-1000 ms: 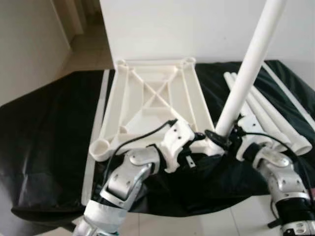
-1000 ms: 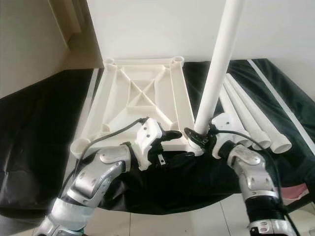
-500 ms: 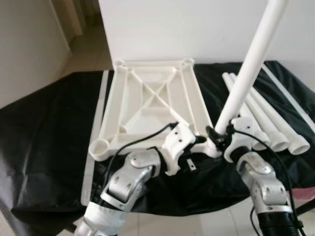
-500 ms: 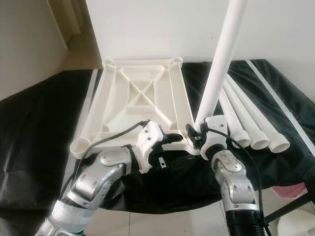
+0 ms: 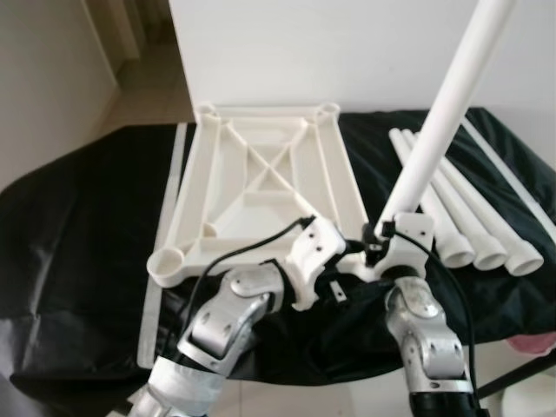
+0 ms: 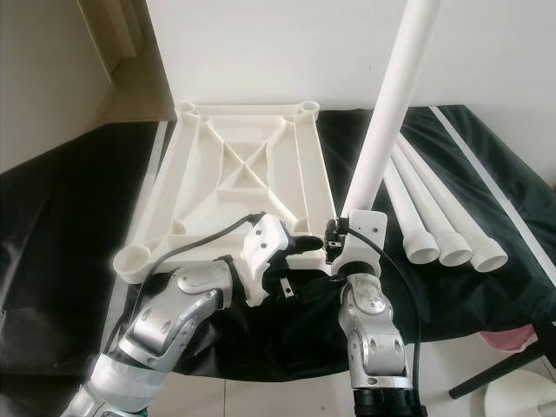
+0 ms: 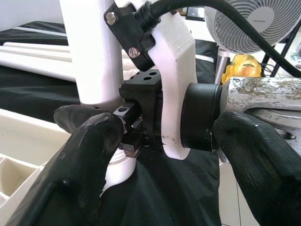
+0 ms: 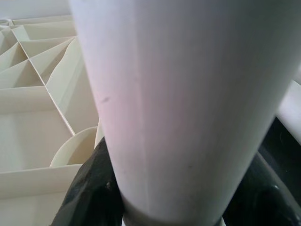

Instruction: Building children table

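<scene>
Left eye view: the white tabletop lies upside down, ribbed underside up, on a counter draped in black cloth, with round leg sockets at its corners. One white leg stands tilted, its lower end at the near right corner socket of the tabletop. The right pincer is clenched around the base of that leg, its silver arm rising from below. The left pincer sits just beside it at the near edge of the tabletop, close against the same corner. Three spare legs lie side by side on the cloth to the right of the tabletop, open ends toward the robot. Right eye view: the same arrangement is confirmed; the near left socket stands open, and the standing leg leans away toward the wall. A pink object shows at the lower right, below the counter edge. Left wrist view: the left pincer's two black fingers are spread apart, released, with the right arm's wrist mount and the leg base between and beyond them; a white fan stands in the background. Right wrist view: the leg sits very close to the lens, black fingers pressed on either side of it, the ribbed tabletop behind.
</scene>
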Motion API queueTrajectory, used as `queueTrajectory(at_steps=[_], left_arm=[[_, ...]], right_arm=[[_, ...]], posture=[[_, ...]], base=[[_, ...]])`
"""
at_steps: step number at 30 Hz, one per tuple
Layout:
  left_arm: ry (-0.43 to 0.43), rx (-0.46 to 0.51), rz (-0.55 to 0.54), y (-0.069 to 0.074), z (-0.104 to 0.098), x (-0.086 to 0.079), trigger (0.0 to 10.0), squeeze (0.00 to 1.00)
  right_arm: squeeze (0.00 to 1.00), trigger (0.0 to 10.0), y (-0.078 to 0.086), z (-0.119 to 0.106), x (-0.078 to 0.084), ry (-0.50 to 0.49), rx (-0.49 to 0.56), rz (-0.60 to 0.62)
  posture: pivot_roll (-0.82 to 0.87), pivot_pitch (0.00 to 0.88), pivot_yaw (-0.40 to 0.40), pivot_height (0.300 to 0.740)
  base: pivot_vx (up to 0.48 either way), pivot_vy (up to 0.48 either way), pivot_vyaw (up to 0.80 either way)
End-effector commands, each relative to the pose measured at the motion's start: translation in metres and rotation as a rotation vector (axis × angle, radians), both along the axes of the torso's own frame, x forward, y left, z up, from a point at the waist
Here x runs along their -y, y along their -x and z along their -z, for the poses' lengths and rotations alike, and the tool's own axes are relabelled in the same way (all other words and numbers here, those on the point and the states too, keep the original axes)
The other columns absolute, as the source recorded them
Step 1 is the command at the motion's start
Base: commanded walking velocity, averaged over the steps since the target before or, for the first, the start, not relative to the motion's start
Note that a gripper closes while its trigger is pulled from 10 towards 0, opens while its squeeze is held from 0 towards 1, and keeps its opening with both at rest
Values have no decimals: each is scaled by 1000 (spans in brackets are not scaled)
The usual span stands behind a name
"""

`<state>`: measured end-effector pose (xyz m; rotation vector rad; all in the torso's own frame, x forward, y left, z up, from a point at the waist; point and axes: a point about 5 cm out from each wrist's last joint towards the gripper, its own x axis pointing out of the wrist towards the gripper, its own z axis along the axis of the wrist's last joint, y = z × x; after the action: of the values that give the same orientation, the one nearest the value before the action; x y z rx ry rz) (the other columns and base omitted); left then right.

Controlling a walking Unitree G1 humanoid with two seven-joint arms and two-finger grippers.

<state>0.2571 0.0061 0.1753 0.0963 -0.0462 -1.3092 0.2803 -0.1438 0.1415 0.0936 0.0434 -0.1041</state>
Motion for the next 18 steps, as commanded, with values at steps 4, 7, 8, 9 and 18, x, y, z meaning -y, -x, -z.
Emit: queueTrajectory(at_steps=[4, 7, 8, 9, 18], left_arm=[[-2, 7, 5, 1, -1, 1, 10000, 0], [-6, 7, 6, 2, 0, 1, 10000, 0], [-5, 6, 7, 2, 0, 1, 10000, 0], [-5, 6, 6, 2, 0, 1, 10000, 0], [-4, 11, 7, 2, -1, 1, 10000, 0]], right_arm=[[0, 10000, 4, 13, -8, -66, -72, -1], [0, 10000, 5, 12, -9, -63, -73, -2], [0, 10000, 5, 12, -9, -62, -73, -4], [0, 10000, 6, 12, -9, -61, -72, -6], [204, 10000, 5, 10, -11, -54, -57, -35]], posture=[[-112, 7, 24, 740], [-111, 6, 24, 740], [-111, 6, 24, 740], [-111, 5, 24, 740], [-112, 5, 23, 740]], base=[[0, 0, 0], [0, 0, 0], [0, 0, 0], [0, 0, 0], [0, 0, 0]])
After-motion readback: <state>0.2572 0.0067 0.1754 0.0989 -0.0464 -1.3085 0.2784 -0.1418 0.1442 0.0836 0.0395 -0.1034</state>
